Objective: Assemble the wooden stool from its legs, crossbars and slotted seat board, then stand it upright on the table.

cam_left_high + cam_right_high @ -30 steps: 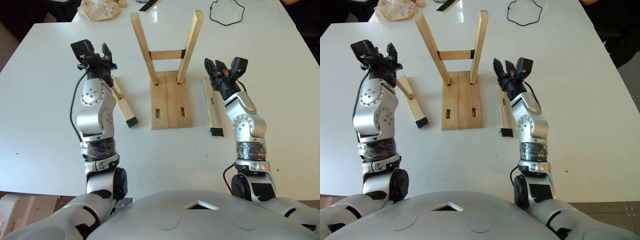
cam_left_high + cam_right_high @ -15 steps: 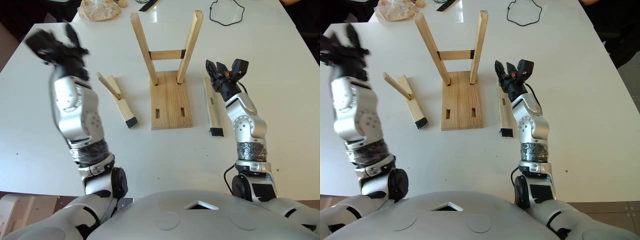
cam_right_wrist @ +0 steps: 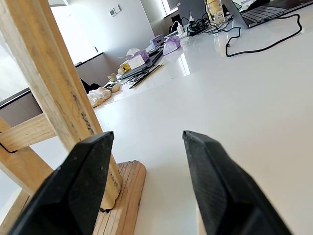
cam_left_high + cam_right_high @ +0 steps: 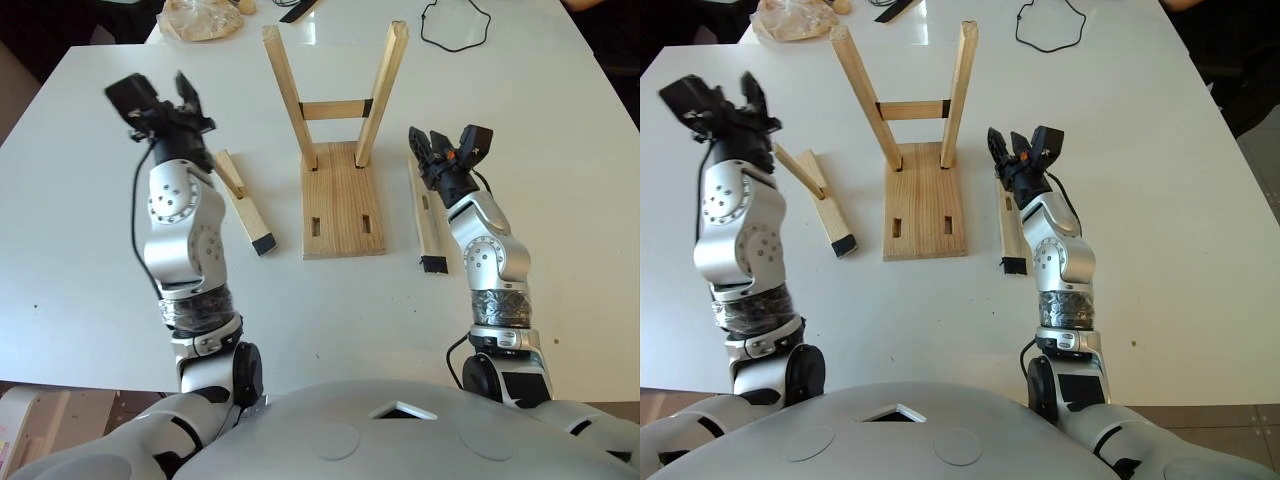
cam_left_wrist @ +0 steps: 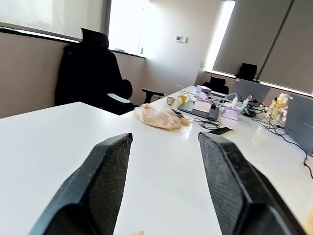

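Observation:
The slotted seat board [image 4: 342, 203] lies flat on the white table [image 4: 560, 160]. Two legs [image 4: 286, 95] joined by a crossbar [image 4: 331, 110] stand up from its far slots; its two near slots are bare. A single leg with a crossbar attached lies on the table left of the board. A loose leg piece [image 4: 427, 216] lies right of the board. My left gripper [image 4: 183, 108] is raised above the far end of the left leg, open and holding nothing. My right gripper [image 4: 446, 152] hovers over the far end of the right piece, open. The right wrist view shows a standing leg [image 3: 54, 93] close by.
A crumpled plastic bag [image 4: 200, 18] and a dark object [image 4: 300, 9] sit at the table's far edge, with a black cable [image 4: 452, 25] at the far right. The near half of the table is bare white surface.
My left arm swung out to the left and raised, then came back toward the left leg. The right gripper has shifted only slightly. The wooden parts stayed put.

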